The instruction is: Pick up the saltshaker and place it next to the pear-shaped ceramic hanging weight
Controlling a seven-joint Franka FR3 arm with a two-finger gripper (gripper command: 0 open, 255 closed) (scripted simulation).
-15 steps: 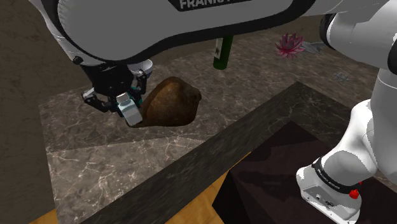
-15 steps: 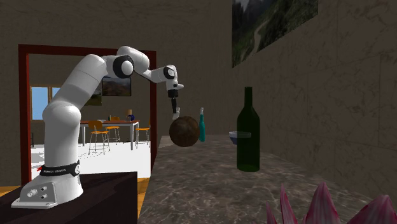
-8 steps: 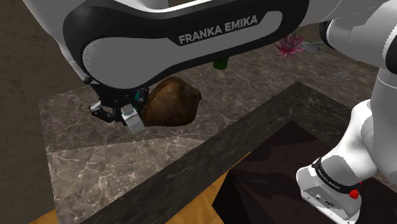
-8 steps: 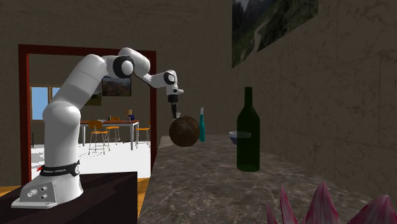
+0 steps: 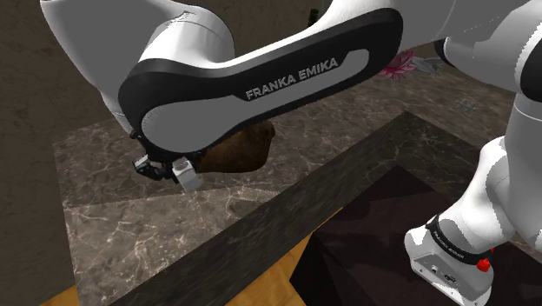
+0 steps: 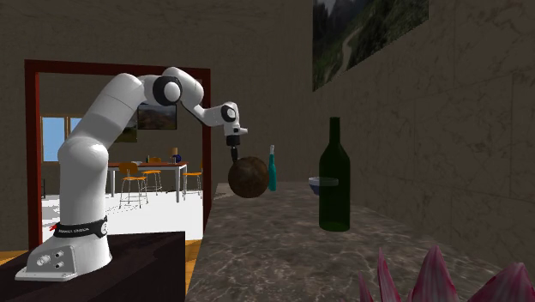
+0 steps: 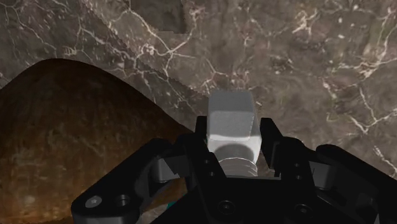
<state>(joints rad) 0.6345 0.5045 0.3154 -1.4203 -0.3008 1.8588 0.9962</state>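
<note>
My gripper [image 5: 167, 165] is shut on the saltshaker [image 5: 186, 172], a small pale grey block with a threaded neck. In the wrist view the black fingers clasp the saltshaker [image 7: 232, 126] on both sides, over the marble. Close beside it lies the pear-shaped weight [image 5: 244, 149], large, brown and mottled. The weight [image 7: 70, 140] bulks right next to the gripper [image 7: 233, 147]. From across the counter, the gripper [image 6: 233, 154] reaches down behind the weight's upper left edge. My own forearm hides part of the weight in the shoulder view.
The dark marble counter [image 5: 130, 217] has a dark side face dropping down towards the stand [image 5: 373, 252]. A green wine bottle [image 6: 333, 176], a small bowl [image 6: 323, 183] and a teal bottle [image 6: 272, 169] stand on it. Pink flower petals [image 6: 446, 274] lie at its near end.
The gripper has come down a little with the saltshaker, closer to the counter beside the weight. The forearm has swung across the shoulder view, covering more of the weight.
</note>
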